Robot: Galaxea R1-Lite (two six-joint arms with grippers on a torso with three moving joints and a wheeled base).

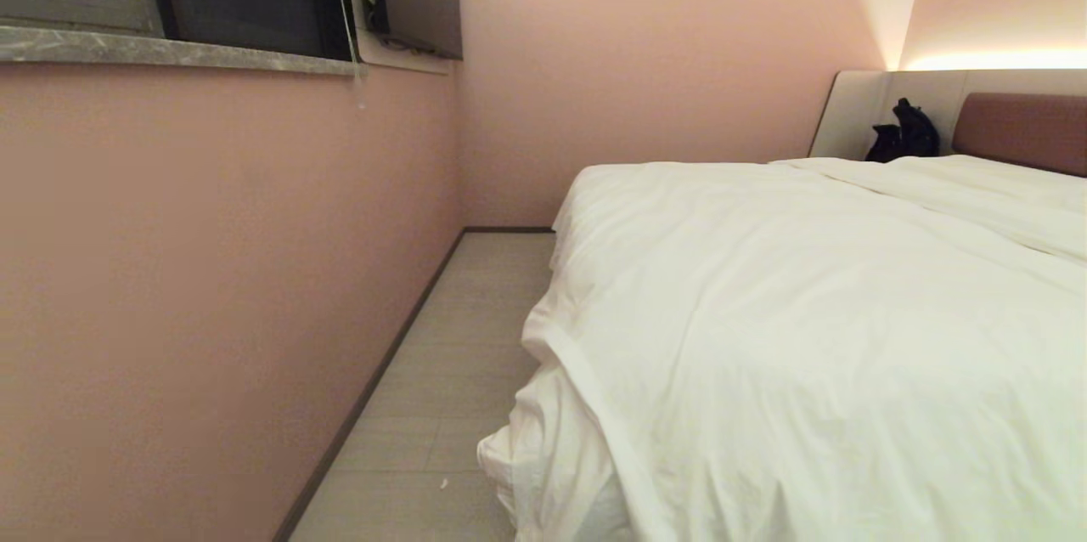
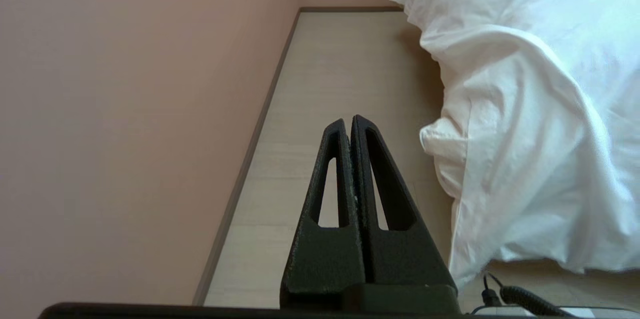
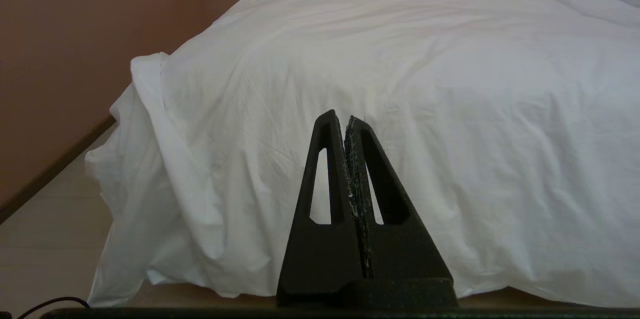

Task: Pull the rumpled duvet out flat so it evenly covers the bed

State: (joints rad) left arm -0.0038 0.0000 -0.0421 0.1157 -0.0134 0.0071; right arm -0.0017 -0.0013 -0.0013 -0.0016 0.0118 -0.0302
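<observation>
- From where I stand the job looks either barely begun or nearly done: the duvet [image 1: 815,330] already lies over most of the bed [image 1: 1023,130], and neither arm touches it.
- The left gripper [image 2: 348,120] hangs over the strip of floor [image 1: 450,372] between wall [image 1: 212,270] and bed, its 2 black fingers pressed together on nothing.
- The right gripper [image 3: 341,118] points at the duvet's hanging end from close in front, its fingers likewise together and empty, rough pads meeting.
- The duvet is thick, puffy white cotton, mostly smooth on top with soft shallow creases; it spills over the foot and the wall side.
- At the near corner [image 1: 543,457] it bunches into a folded, drooping wad, with a long ridge running up from it.
- My judgement: that corner is what remains. A gripper would need to part its fingers, pinch the bunched hem, and draw it outward and down until the ridge flattens.
- Soft cloth slips, so a deep bite on the fold seems wise.
- A reddish-brown headboard and a black bag [image 1: 907,132] sit at the far end.
</observation>
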